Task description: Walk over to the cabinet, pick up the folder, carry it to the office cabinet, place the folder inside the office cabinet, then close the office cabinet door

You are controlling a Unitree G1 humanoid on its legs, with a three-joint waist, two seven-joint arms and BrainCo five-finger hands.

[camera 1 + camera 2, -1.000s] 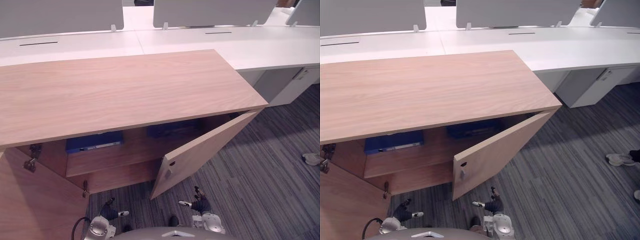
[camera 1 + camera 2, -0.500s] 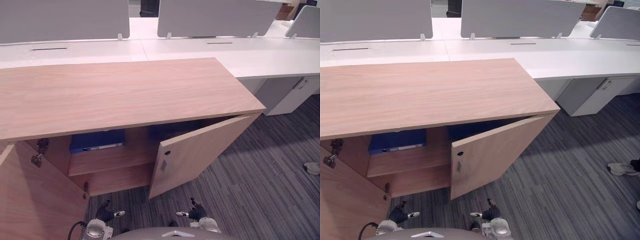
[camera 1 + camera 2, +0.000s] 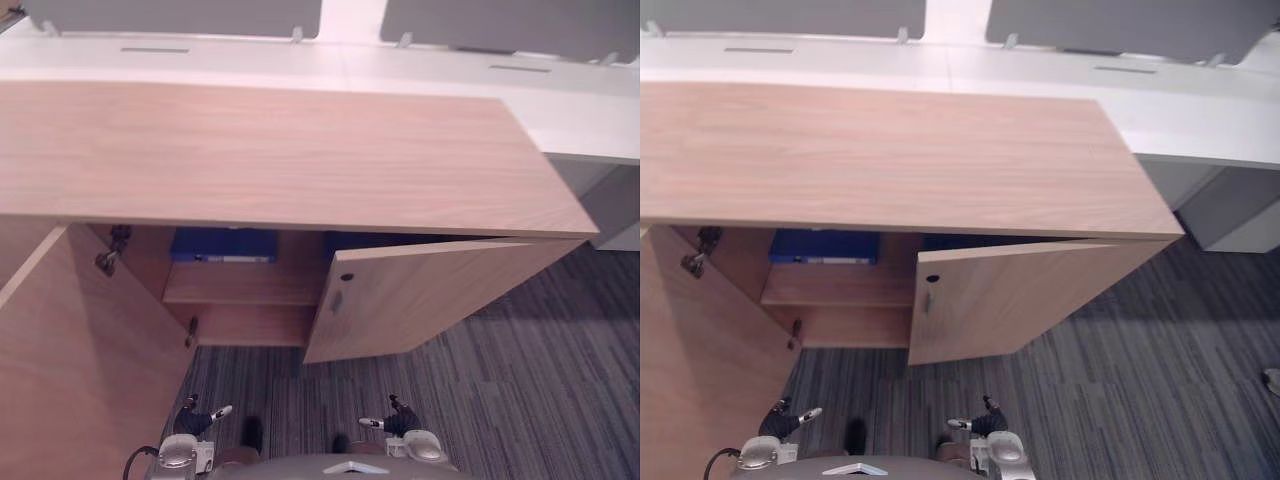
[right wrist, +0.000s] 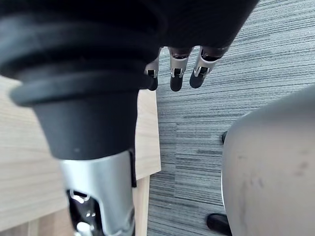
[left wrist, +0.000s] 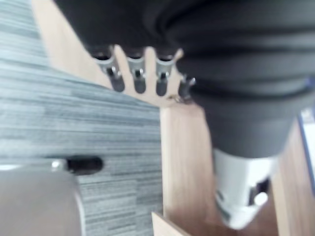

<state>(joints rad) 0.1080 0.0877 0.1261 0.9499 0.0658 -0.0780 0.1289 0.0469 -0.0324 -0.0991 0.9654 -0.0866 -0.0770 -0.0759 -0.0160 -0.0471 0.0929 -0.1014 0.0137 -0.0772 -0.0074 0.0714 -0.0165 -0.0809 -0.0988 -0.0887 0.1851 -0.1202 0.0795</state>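
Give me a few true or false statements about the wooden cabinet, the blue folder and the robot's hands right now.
1. The blue folder lies on a shelf inside the light wooden cabinet. True.
2. Both cabinet doors are shut. False: the left door and right door stand open.
3. The left hand grips the folder. False: it hangs open above the grey carpet.
4. The right hand holds nothing. True.

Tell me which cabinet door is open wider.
The left door, swung fully out toward the robot; the right door, with the small handle showing, is only partly open.
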